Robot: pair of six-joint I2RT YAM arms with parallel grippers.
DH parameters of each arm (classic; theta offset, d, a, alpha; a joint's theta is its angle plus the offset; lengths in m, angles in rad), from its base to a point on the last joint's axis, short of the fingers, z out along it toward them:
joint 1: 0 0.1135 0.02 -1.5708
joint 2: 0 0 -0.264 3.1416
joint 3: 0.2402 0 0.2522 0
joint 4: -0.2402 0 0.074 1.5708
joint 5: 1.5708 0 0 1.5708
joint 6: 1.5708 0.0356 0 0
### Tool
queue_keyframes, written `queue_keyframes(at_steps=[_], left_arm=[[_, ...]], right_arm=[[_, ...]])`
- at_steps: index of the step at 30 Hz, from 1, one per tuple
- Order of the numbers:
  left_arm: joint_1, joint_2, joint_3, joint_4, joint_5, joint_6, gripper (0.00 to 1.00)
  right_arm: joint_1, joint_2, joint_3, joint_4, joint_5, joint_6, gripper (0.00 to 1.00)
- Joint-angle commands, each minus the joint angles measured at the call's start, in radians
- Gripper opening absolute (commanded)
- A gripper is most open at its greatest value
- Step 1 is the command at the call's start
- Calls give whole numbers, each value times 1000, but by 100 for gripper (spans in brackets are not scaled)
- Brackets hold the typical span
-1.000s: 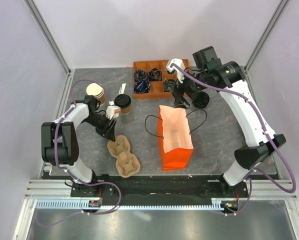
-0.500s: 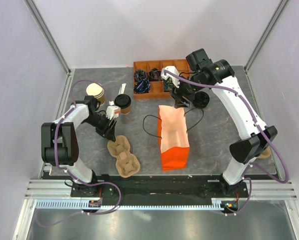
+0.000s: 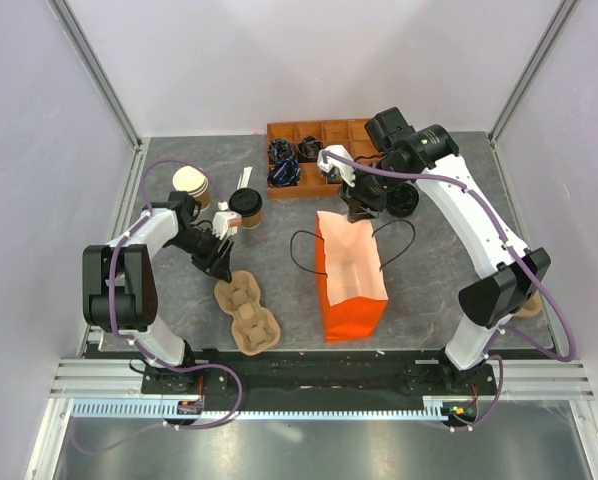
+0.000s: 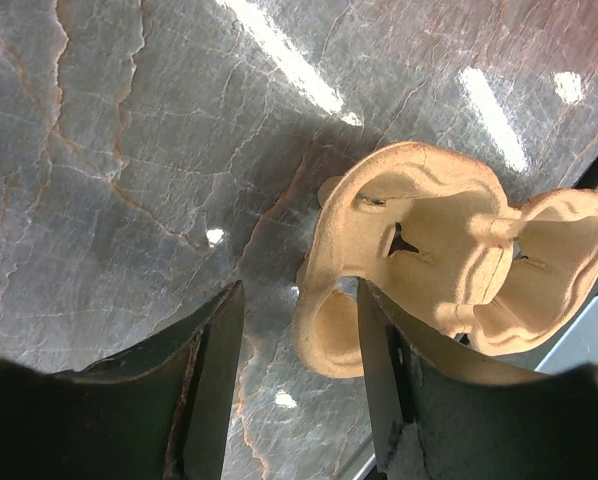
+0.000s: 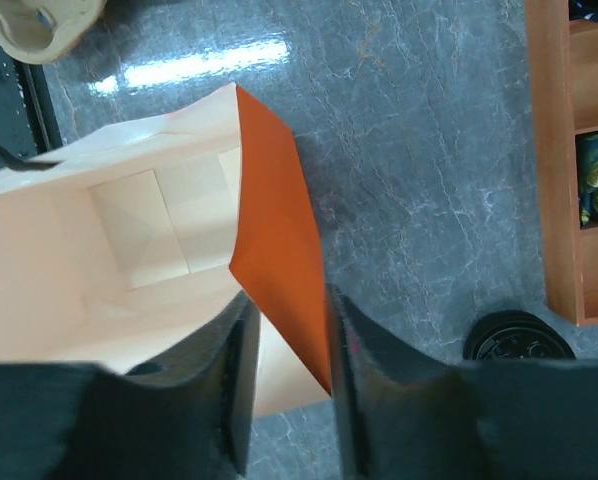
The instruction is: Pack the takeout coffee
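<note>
right hand (image 5: 287, 312): we are seeing the fingers set narrow on either side of the orange bag (image 5: 279, 215) wall at the mouth; we cannot tell if they are actually pinching it.
left hand (image 4: 297, 360): hanging half open over the bench (image 4: 109, 150), holding nothing, cup carrier (image 4: 449, 260) just beside one finger.
takeout coffee (image 3: 246, 205): standing lidded on the bench, left of the bag and apart from it, close to the left arm, outside both carrier and bag.
risk, bag: we are expecting thin paper to slip out or crease; any sideways pull is likely tipping the bag or folding the mouth shut.
risk, coffee: a left arm swing is likely clipping the cup and toppling it.
risk, mix-up: the lidless cup stack (image 3: 191, 185) is sitting near the coffee, and the loose lid (image 5: 519, 338) near the bag.
</note>
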Motion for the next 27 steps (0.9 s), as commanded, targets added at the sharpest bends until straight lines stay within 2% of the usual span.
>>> queue_keyframes(at_steps=[1,2,4,7,12,15,19,22,27], left_arm=[[1,-30,-11,21,21,30,55],[1,-34,-13,22,23,30,55],[1,-45,-19,29,24,34,54],[-1,-42,-25,29,12,48,53],[-1,-36,-34,33,-5,66,50],[1,-45,-39,41,3,71,42],[1,-90,-39,41,38,53,15],[1,-155,-34,35,64,36,5],[1,-309,59,-58,66,60,2]], right_arm=[[5,-16,8,-35,-32,-14,34],[5,-14,12,-32,-32,-13,26],[5,-14,26,-30,-29,-7,19],[7,-16,49,-33,-21,1,0],[7,-33,55,-27,-21,9,0],[7,-54,54,-15,-19,24,0],[16,-79,63,-1,-7,42,0],[22,-108,48,21,-6,59,0],[42,-177,-32,88,16,90,0]])
